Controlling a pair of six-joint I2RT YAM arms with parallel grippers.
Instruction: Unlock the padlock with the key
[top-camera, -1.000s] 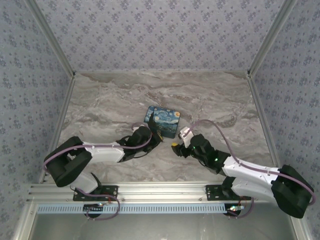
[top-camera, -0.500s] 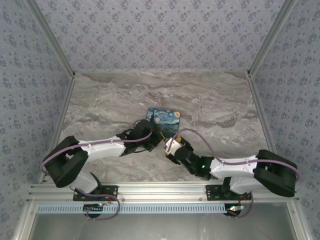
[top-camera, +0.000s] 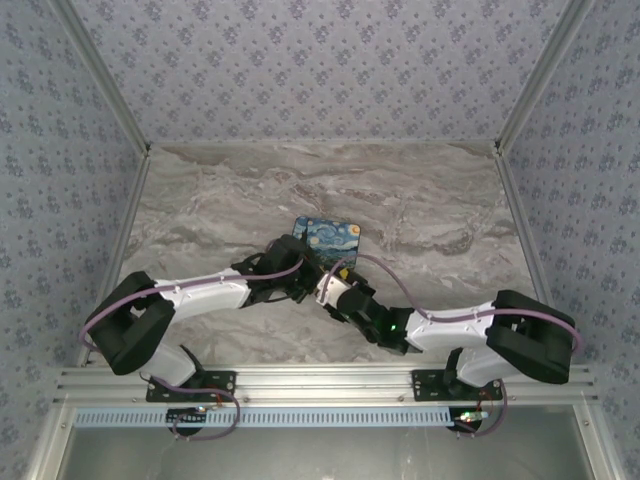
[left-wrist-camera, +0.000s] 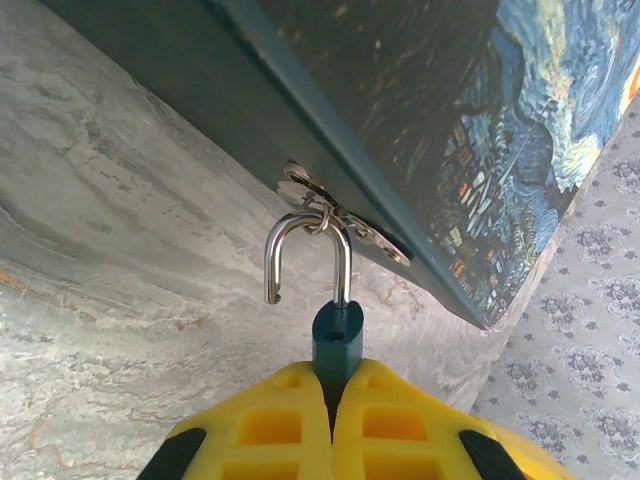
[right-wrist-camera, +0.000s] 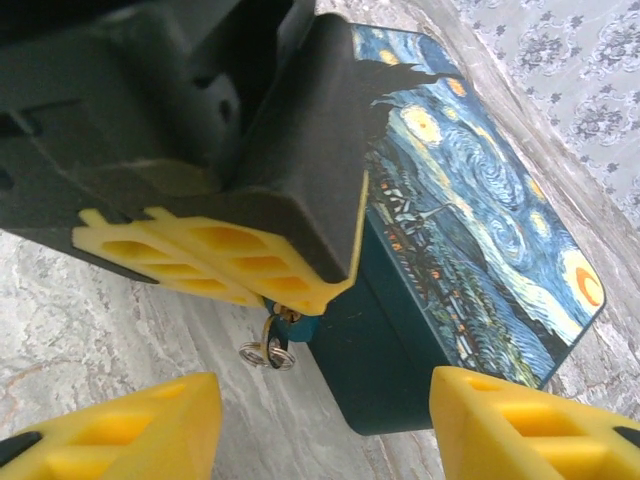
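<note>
A: Nearest first. Grippers?

B: The right gripper (right-wrist-camera: 325, 405) is just in front of the tin box (right-wrist-camera: 470, 220), at its near side wall. Its jaws are spread wide and hold nothing. The left gripper (left-wrist-camera: 335, 395) is against that same wall, jaws pressed together on the padlock (left-wrist-camera: 337, 340).

A: Where's the padlock exactly?

B: It hangs off the hasp (left-wrist-camera: 372, 233) on the box's near wall, body pinched and shackle (left-wrist-camera: 271, 265) hooked through. One shackle leg ends free beside the body, so it looks sprung.

A: Key?

B: The key (right-wrist-camera: 274, 345) sits at the padlock's end away from the box, with small rings dangling. I can't tell how deep it's seated.

A: Handling?

B: Probably light, stiff metal, and slick. The key is tiny and likely to slip or twist out. I'd pinch the flat head, not the rings, while the left keeps the body steady.

A: Anything in the way?

B: The left fingers (right-wrist-camera: 220, 265) crowd the key from above, and the box wall is just behind it, so there's little room. The hasp could snag the shackle. The marble table (left-wrist-camera: 120, 260) under the box is bare here.
</note>
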